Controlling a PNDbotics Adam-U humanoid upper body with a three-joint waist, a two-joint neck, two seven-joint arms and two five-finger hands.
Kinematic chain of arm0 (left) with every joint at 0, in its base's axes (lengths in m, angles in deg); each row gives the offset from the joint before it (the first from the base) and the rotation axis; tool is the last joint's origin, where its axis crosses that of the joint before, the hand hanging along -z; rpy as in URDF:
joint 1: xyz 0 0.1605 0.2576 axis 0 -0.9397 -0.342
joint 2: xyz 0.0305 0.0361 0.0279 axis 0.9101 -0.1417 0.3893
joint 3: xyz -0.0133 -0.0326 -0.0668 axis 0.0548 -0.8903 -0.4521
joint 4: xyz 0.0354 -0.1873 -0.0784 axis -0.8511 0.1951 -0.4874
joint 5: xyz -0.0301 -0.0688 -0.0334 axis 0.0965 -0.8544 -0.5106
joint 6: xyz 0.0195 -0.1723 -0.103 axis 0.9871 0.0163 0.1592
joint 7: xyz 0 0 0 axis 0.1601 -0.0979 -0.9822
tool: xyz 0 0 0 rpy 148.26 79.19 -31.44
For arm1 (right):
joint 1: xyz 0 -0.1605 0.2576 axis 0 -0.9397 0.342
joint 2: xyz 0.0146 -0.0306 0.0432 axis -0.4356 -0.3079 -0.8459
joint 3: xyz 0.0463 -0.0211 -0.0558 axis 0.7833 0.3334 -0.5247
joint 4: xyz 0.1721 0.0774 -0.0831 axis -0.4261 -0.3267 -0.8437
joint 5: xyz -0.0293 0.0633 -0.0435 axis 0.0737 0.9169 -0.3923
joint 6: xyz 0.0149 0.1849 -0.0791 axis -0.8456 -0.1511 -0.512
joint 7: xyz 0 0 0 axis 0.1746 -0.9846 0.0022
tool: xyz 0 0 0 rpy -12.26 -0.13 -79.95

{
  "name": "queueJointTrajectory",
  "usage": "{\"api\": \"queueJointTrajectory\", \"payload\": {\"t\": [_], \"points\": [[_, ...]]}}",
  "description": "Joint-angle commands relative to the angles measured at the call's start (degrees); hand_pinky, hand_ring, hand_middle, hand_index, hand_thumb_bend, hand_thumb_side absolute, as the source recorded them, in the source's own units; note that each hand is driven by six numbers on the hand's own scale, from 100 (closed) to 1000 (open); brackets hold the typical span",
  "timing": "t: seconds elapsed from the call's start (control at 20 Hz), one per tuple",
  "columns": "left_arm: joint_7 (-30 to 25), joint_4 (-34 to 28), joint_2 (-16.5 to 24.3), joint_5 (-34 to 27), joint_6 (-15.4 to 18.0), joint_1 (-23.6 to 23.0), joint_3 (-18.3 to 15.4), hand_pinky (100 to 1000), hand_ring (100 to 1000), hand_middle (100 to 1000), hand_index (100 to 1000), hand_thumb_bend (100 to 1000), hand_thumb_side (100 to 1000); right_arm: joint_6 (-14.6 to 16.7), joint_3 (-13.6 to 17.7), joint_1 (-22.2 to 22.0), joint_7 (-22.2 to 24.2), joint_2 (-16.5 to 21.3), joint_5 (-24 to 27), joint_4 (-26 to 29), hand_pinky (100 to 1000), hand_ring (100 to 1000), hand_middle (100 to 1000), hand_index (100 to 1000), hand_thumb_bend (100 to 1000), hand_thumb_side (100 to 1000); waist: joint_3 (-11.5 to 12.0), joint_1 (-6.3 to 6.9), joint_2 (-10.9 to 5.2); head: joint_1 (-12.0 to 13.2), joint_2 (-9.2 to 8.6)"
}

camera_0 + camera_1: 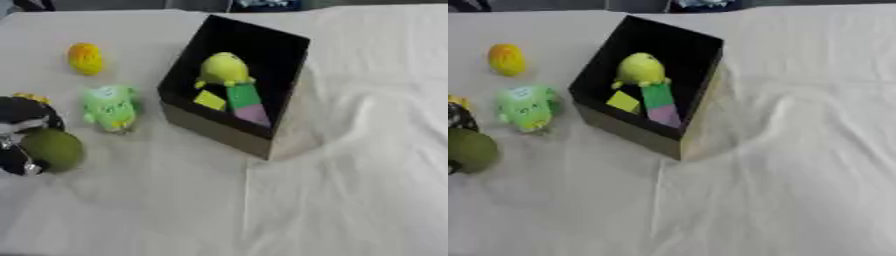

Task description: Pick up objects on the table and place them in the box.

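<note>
My left hand (19, 131) comes in at the left edge, black with silver parts, and its fingers curl round an olive-green ball (54, 149) just above the cloth. A small yellow thing (31, 97) shows at the top of the hand. A light green plush toy (110, 107) lies between the hand and the box. Farther back on the left sits a yellow-orange oval object (86, 58). The black open box (214, 131) stands in the middle and holds a yellow-green rounded toy (225, 69), a green and pink block (246, 103) and a small yellow square piece (209, 100). My right hand is out of sight.
A creased white cloth (350, 175) covers the table, with folds to the right of the box. Dark shapes line the table's far edge (262, 4).
</note>
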Motion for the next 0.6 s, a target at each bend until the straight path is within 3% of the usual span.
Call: {"api": "queueJointTrajectory", "payload": {"t": [0.05, 0.35, 0.6], "points": [[0.93, -2.94, 1.33, -0.62, -0.85, -0.05, -1.27, 731, 680, 652, 666, 281, 100, 0.06, 1.10, 0.10, -0.14, 1.08, 0.54, 0.82, 838, 816, 645, 784, 100, 753, 0.06, 0.09, -0.27, -0.20, -0.19], [2.19, -12.51, 1.89, -3.26, -5.38, -1.03, -5.82, 663, 592, 550, 535, 296, 100, 0.07, 1.42, -0.54, -0.51, 1.25, 0.69, 0.82, 838, 816, 644, 785, 100, 758, 0.41, 0.20, -0.49, -0.85, -0.10], [3.11, -15.79, 1.87, -5.17, -8.59, -0.17, -7.72, 634, 575, 527, 490, 329, 100, 0.04, 1.57, -0.86, -0.66, 1.34, 0.82, 0.82, 837, 816, 644, 786, 100, 768, 0.47, 0.32, -0.77, -1.04, -0.10]]}}
